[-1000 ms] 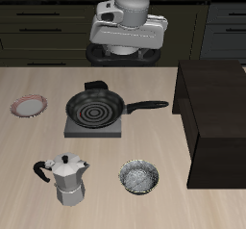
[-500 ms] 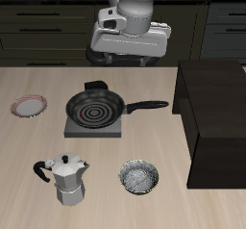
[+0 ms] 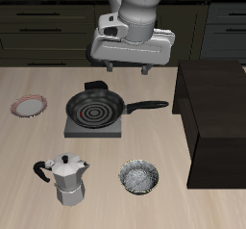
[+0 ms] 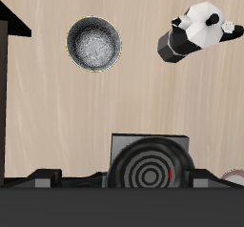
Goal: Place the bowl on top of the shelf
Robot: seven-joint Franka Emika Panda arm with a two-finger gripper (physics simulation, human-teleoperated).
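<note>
Hand [image 3: 129,69] above pan [image 3: 96,108], bowl [image 3: 139,177] upright

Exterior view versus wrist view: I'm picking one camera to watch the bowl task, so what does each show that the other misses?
Only the exterior view shows the gripper from outside, high behind the frying pan, the shelf's flat top, and the whole pink-rimmed plate. Only the wrist view looks straight down into the bowl. Both show the bowl, the pan on its grey slab, the moka pot and the table.

claw [image 3: 130,70] above pan [image 3: 95,109], bowl [image 3: 139,177] near front edge
</note>
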